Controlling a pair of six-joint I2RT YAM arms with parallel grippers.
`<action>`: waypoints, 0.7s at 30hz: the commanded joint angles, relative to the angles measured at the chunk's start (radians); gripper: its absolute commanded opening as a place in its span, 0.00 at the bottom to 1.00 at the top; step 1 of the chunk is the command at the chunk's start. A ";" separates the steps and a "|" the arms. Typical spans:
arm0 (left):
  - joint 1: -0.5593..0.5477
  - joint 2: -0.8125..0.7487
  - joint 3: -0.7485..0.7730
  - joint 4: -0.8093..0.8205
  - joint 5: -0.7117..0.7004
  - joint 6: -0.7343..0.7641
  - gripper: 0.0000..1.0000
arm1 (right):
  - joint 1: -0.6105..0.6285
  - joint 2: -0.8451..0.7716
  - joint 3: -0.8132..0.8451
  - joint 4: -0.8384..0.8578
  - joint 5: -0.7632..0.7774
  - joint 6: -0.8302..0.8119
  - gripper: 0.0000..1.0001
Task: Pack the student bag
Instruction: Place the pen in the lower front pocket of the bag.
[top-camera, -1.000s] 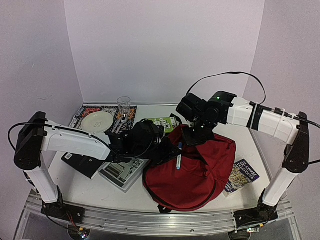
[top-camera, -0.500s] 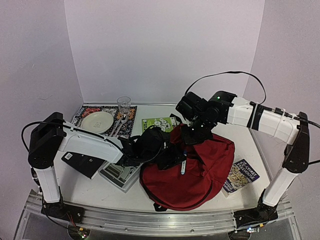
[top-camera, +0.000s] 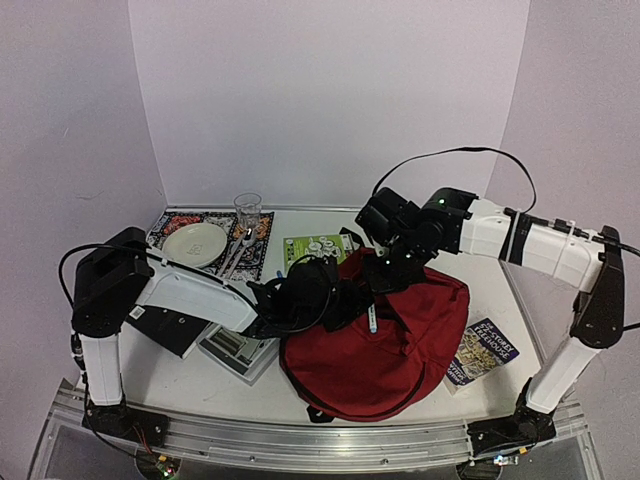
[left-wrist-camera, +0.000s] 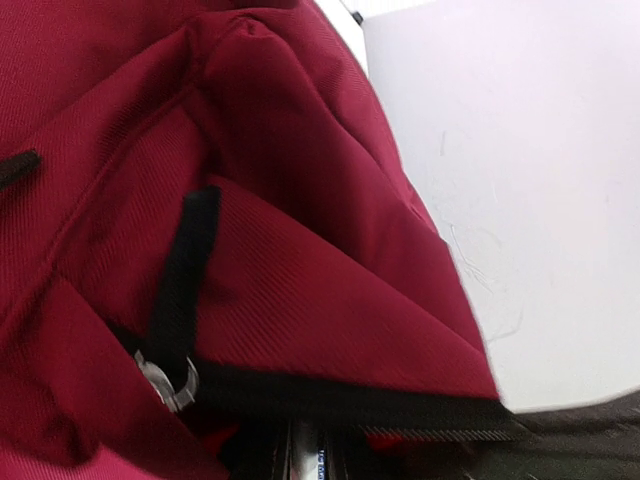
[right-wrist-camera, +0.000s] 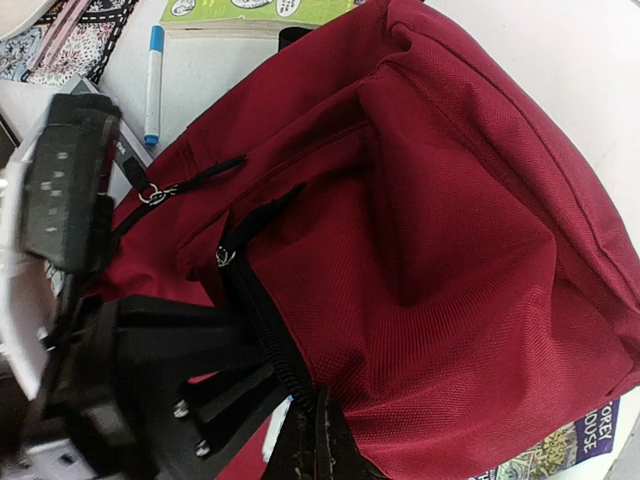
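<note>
The student bag (top-camera: 400, 350), dark red with black zips, lies at the table's centre right. It fills the left wrist view (left-wrist-camera: 280, 250) and the right wrist view (right-wrist-camera: 450, 250). My right gripper (top-camera: 388, 275) (right-wrist-camera: 320, 440) is shut on the black zip edge at the bag's top and holds it up. My left gripper (top-camera: 352, 303) (left-wrist-camera: 310, 452) is at the bag's mouth, shut on a white pen (top-camera: 372, 320) (left-wrist-camera: 303, 458) with blue print. The pen points down at the opening, and its lower end is in view in front of the fabric.
A green book (top-camera: 318, 247) lies behind the bag, with a blue-capped marker (right-wrist-camera: 155, 80) beside it. A plate (top-camera: 195, 242) and a glass (top-camera: 247, 212) sit on a patterned mat at the back left. A grey book (top-camera: 240, 348), a black notebook (top-camera: 160, 328) and a purple book (top-camera: 485, 352) flank the bag.
My left arm has reached slightly further right, still holding the pen at the bag's opening. The right gripper and the held bag edge shifted slightly right.
</note>
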 joint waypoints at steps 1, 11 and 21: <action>0.001 0.053 0.044 0.120 -0.089 -0.015 0.00 | 0.007 -0.047 -0.013 0.001 -0.035 0.027 0.00; 0.000 0.116 0.037 0.316 -0.176 -0.040 0.00 | 0.008 -0.064 -0.033 0.013 -0.065 0.045 0.00; 0.001 0.202 0.087 0.415 -0.188 -0.093 0.06 | 0.007 -0.081 -0.030 0.001 -0.034 0.054 0.00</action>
